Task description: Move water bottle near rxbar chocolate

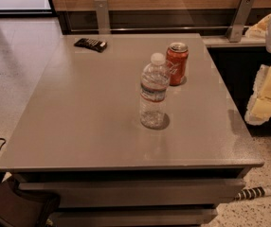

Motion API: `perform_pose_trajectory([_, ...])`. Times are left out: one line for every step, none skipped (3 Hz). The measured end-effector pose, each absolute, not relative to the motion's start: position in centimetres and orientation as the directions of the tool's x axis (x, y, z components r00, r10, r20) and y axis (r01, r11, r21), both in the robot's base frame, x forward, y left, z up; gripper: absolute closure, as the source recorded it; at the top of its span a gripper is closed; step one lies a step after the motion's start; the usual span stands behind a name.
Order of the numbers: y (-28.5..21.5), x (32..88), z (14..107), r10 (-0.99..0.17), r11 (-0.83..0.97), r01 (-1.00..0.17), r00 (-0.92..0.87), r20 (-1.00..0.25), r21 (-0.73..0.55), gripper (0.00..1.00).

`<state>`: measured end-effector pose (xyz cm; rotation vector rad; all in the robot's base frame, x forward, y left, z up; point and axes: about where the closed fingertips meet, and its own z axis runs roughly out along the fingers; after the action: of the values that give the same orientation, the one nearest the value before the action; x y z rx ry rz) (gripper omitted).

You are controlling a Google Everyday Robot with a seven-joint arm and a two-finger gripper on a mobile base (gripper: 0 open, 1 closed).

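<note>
**Water bottle, standing free before the grasp.** The water bottle (153,91) stands upright a little right of the middle of the grey surface (78,126), white cap on, and nothing holds it. A red soda can (176,64) stands just beyond it on the far right. From this view the bottle's cap overlaps the can's left edge, though their bases appear to be apart. The rxbar chocolate (91,44) lies flat near the far left corner, well apart from the bottle, with open surface between the two.

The gripper (263,105) hangs off the right edge of the surface, about level with the bottle's upper half and well apart from it. Whether it is spread or closed cannot be told from this view.

The step in hand is judged to be the reach and grasp.

- **Approach:** Come in from the right on the near side of the can, so that the can is not knocked.
- **Grip:** Close on the ribbed body about the label band. Thin clear plastic probably yields, so a moderate squeeze suits it better than a hard one. A grip too close to the cap would let the bottle swing.
- **Travel:** Lift the bottle clear and carry it upright towards the far left.
- **Placement:** Set it down beside the bar, not on it, and away from the surface's far edge.
</note>
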<state>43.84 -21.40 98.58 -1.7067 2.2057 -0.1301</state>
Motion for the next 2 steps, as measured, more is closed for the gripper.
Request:
perform_pose_trajectory([-21.32, 43.9, 98.6, -0.951, 0.272, -0.921, -0.214, -0.223, -0.278, 0.0])
perform_pose_trajectory([-20.56, 44.45, 98.83, -0.935, 0.282, -0.926, -0.207, -0.289, -0.249, 0.0])
